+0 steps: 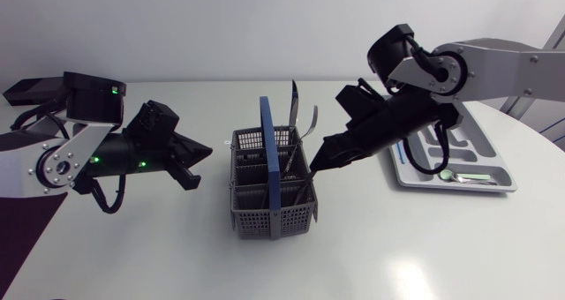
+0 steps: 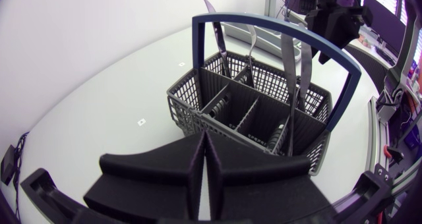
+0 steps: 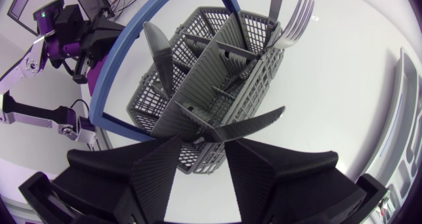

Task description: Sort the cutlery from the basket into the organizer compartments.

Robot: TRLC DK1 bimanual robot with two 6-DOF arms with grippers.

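1. Two arms flank the basket on the bench in the head view. The left pincer is well apart at its left, and the right pincer is just at its right rim. A knife and a fork stand upright in it, long axes near vertical, working ends up and handles down in the cells. The organizer lies beyond the right arm and holds a few pieces.
2. Left wrist view: the left pincer's fingers are pressed together on nothing. The basket sits ahead of them, blades rising past its blue handle.
3. Right wrist view: the right pincer stands partly open and clamps nothing. A leaning knife slants out of the nearest cell, crosswise just ahead of the fingertips; I cannot tell if it touches them. It looks like stiff, light, smooth steel, so likely slippery. The best hold is probably on the flat faces, then a draw along its axis.
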